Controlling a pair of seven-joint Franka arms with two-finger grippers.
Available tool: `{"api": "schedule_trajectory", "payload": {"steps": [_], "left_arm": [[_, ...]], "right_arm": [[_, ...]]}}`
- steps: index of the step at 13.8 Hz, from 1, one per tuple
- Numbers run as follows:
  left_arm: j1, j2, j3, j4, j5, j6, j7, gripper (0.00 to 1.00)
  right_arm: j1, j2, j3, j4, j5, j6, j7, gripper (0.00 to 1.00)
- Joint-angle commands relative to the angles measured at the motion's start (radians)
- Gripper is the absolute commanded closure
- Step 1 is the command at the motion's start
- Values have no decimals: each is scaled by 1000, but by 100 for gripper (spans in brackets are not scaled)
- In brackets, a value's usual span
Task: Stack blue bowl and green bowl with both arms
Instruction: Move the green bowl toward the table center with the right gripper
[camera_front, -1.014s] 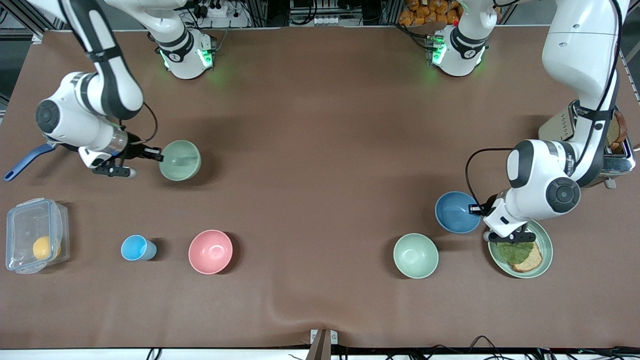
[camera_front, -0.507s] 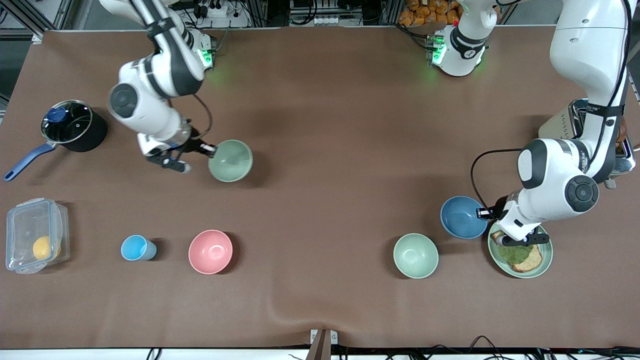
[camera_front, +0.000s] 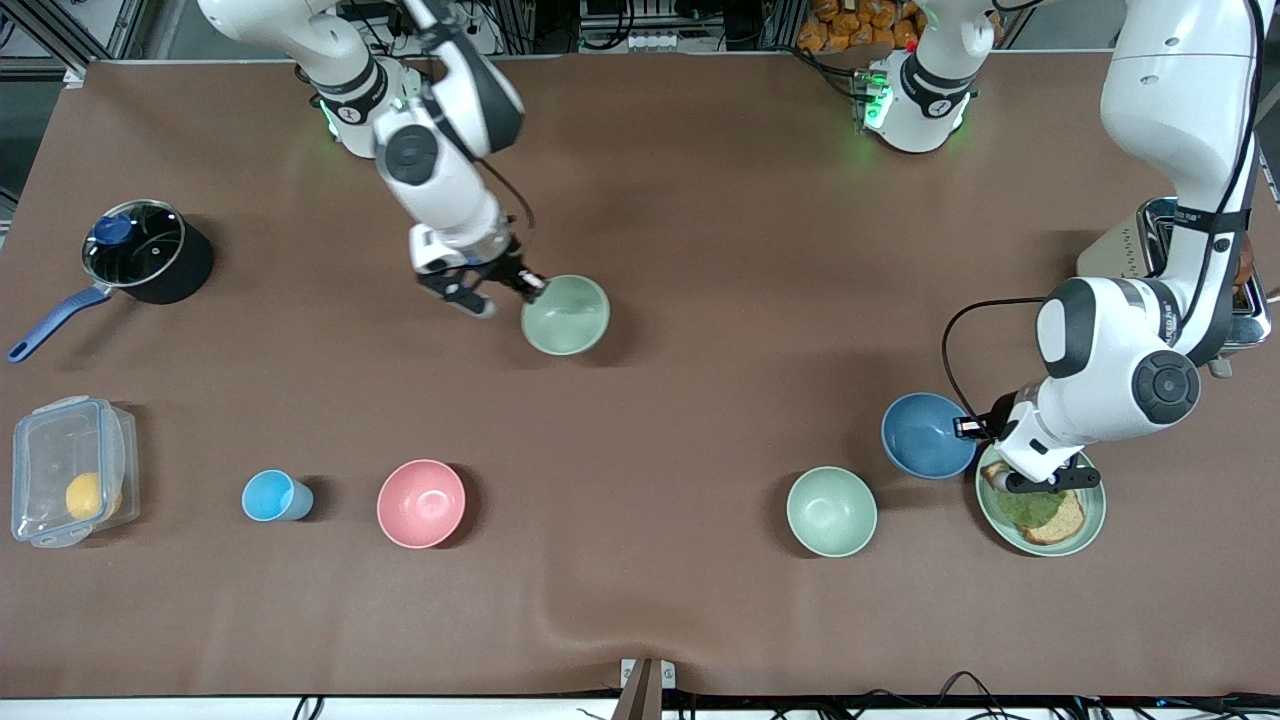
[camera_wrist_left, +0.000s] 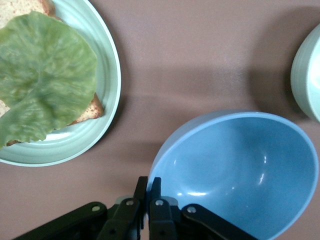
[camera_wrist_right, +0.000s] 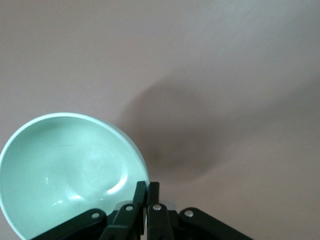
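Both sets of fingers were pinched on bowl rims. My right fingers (camera_front: 532, 286) held the green bowl (camera_front: 566, 314) by its edge, up in the air over the bare middle of the bench (camera_front: 700, 250). My left fingers (camera_front: 968, 428) were clamped on the rim of the blue bowl (camera_front: 926, 434), which sat tilted just beside the plate (camera_front: 1093, 520) with its toast and lettuce, at the left arm's end of the bench. The left wrist view showed one finger (camera_wrist_left: 156, 196) inside the wall and its partner outside.

I judged the step in hand to be carrying the two bowls together. To do it well:

1. Keep each rim grip firm; a bowl hung from one edge tends to swing.
2. Lift the blue bowl clear of the plate and the paler bowl (camera_front: 831, 511) before moving sideways.
3. Set one bowl level on open bench.
4. Centre the other above it, lower until it nests, then release.
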Motion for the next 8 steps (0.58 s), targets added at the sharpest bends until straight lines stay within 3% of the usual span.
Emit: {"api": "schedule_trajectory", "payload": {"steps": [1,8], "left_arm": [[8,-16,-8,-6,-18,-4,-13,100],[6,-29,-9,-10,-18,-4,-19,100]], "right_arm": [[78,122,-16,128,2,5,124,100],[158,193,-19,134,1,80,213,100]]}}
